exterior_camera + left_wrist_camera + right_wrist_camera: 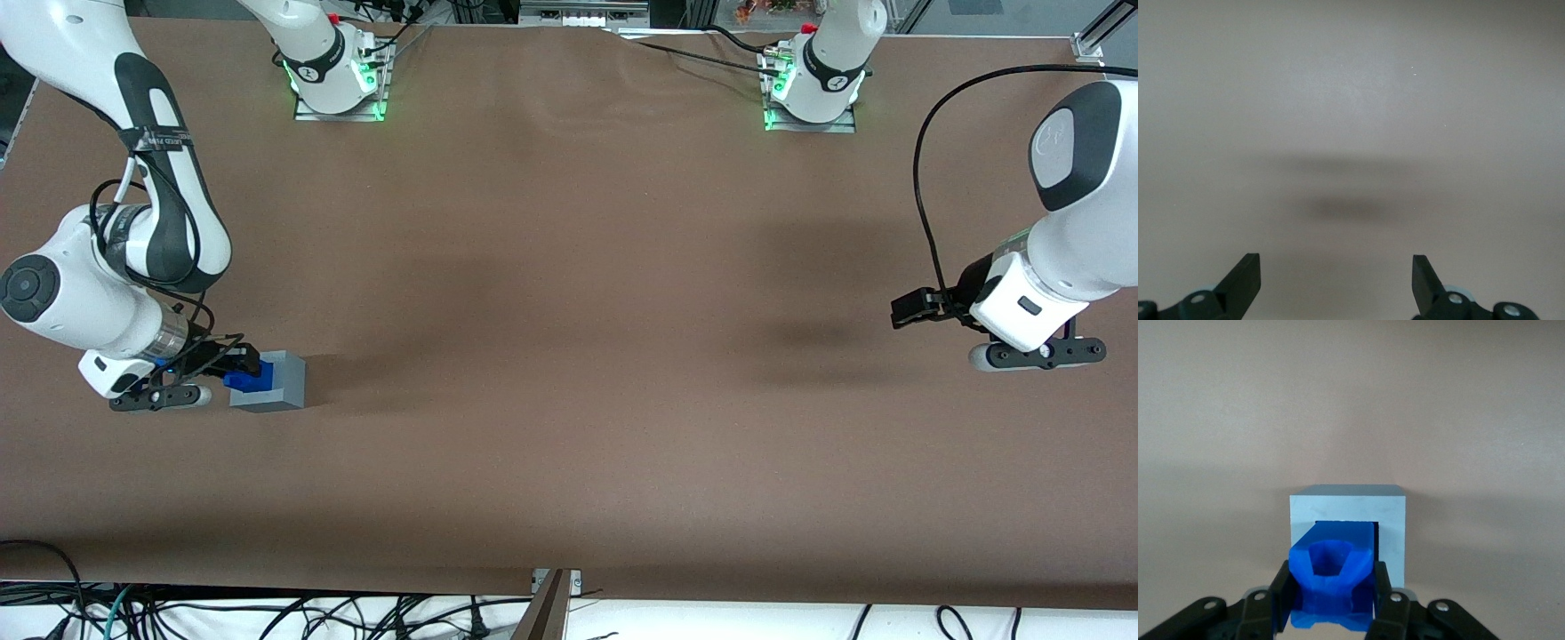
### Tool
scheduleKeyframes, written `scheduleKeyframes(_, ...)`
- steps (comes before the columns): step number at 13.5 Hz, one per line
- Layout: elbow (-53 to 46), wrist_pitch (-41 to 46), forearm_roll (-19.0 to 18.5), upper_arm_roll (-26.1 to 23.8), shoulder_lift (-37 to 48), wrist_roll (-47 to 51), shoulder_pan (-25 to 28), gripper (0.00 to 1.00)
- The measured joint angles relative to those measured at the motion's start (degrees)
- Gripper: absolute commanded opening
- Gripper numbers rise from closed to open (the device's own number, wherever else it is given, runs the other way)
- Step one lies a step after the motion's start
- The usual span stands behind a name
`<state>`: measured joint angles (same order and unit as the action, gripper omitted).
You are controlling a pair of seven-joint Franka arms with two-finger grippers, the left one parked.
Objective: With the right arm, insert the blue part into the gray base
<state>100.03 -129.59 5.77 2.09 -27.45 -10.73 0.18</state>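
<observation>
The gray base (pixel 274 384) stands on the brown table (pixel 569 293) toward the working arm's end. In the right wrist view the gray base (pixel 1395 520) turns its square recess toward the gripper. The blue part (pixel 1331 570) is held between the black fingers (pixel 1281 590), and its leading end sits in the mouth of the recess. In the front view the blue part (pixel 242 380) touches the side of the base that faces the right arm. My right gripper (pixel 238 363), also seen in the right wrist view (pixel 1331 590), hangs low over the table and is shut on the blue part.
Two arm bases with green lights (pixel 338 84) (pixel 811 89) stand at the table edge farthest from the front camera. Cables (pixel 267 613) lie below the nearest edge. The left wrist view shows only bare table (pixel 1351 133).
</observation>
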Motion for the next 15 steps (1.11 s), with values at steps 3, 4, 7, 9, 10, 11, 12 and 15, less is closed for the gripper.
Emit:
scheduleKeyframes(3, -0.15, -0.05, 0.0, -0.05, -0.32, 0.12, 0.04, 0.99)
scheduleKeyframes(4, -0.64, 0.01, 0.0, -0.07, -0.37, 0.12, 0.13, 0.99)
scheduleKeyframes(7, -3.26, 2.94, 0.0, -0.09, -0.05, 0.14, 0.57, 0.99)
scheduleKeyframes(9, -5.1, 7.07, -0.02, -0.09, 1.7, 0.32, 0.92, 0.99)
scheduleKeyframes(10, -5.71, 9.78, -0.03, -0.1, 3.45, 0.51, 1.17, 0.99)
scheduleKeyframes(11, -6.08, 12.9, -0.04, -0.1, 5.85, 1.06, 1.4, 0.99)
scheduleKeyframes(12, -6.33, 16.47, -0.12, -0.1, 8.75, 1.9, 1.55, 0.99)
scheduleKeyframes(15, -6.18, 27.27, -0.53, -0.09, 18.76, 3.7, 1.59, 0.99)
